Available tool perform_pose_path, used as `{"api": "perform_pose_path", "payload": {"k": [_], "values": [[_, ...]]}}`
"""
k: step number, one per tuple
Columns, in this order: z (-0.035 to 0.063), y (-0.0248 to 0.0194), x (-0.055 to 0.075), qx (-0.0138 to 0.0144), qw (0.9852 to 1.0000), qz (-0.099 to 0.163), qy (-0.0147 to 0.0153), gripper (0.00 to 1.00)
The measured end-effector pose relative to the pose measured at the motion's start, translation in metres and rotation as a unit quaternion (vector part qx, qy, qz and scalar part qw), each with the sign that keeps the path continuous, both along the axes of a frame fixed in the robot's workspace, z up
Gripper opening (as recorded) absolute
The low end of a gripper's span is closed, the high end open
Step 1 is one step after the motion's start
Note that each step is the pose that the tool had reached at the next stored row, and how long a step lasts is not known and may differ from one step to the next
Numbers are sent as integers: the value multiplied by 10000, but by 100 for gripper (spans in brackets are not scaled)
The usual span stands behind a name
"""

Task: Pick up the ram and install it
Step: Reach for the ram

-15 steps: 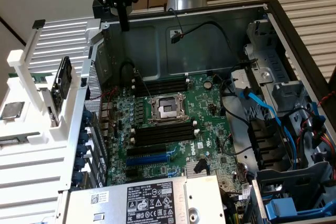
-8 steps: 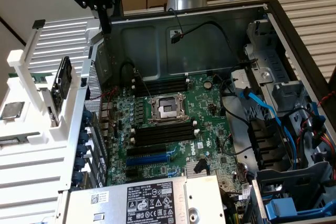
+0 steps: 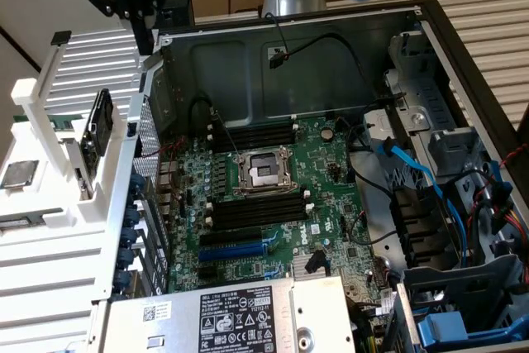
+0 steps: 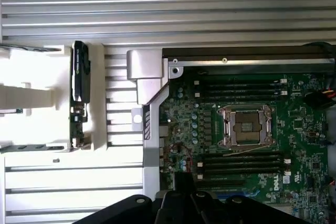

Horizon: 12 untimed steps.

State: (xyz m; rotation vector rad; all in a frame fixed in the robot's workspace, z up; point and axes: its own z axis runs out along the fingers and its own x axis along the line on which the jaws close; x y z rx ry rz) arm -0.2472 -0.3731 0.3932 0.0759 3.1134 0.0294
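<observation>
The black robot hand [image 3: 145,39] is closed and grips nothing. It hangs above the rear corner of the open grey metal computer case [image 3: 297,47]. The ram [image 3: 99,126], a long, narrow dark green stick with black chips, stands on edge in the white plastic rack [image 3: 33,93] on the pale slatted table [image 3: 50,262], beside the case and apart from the hand.

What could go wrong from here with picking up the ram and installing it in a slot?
The gripper is shut and apart from the ram; descending like that, it would likely knock the stick rather than straddle it. The ram stands on edge in a tight white holder, so the gripper may catch its walls. The black memory slots flank the CPU socket; a misaligned insert could strike it.
</observation>
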Motion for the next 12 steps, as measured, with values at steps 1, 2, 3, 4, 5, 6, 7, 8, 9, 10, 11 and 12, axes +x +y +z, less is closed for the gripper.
{"api": "perform_pose_path", "payload": {"k": [1, 2, 3, 4, 5, 6, 7, 8, 9, 10, 11, 12], "values": [[0, 0, -44, 0, 10000, 0, 0, 11], [0, 0, -92, -1, 10000, -1, 0, 11], [-1, 0, -135, 0, 10000, -1, 0, 11], [-1, 0, -180, 0, 10000, -1, -1, 11], [-2, 0, -228, 0, 10000, 0, -2, 11], [-3, 0, -274, 0, 10000, -1, -3, 11], [-3, 0, -317, 0, 10000, -1, -4, 11], [-3, 0, -363, -1, 10000, -1, -4, 11], [-4, 0, -409, 0, 10000, 0, -5, 11], [-5, 0, -453, 0, 10000, 0, -7, 11], [-6, 0, -502, 0, 10000, 0, -8, 11], [-7, 0, -545, 0, 10000, -1, -9, 11]]}}
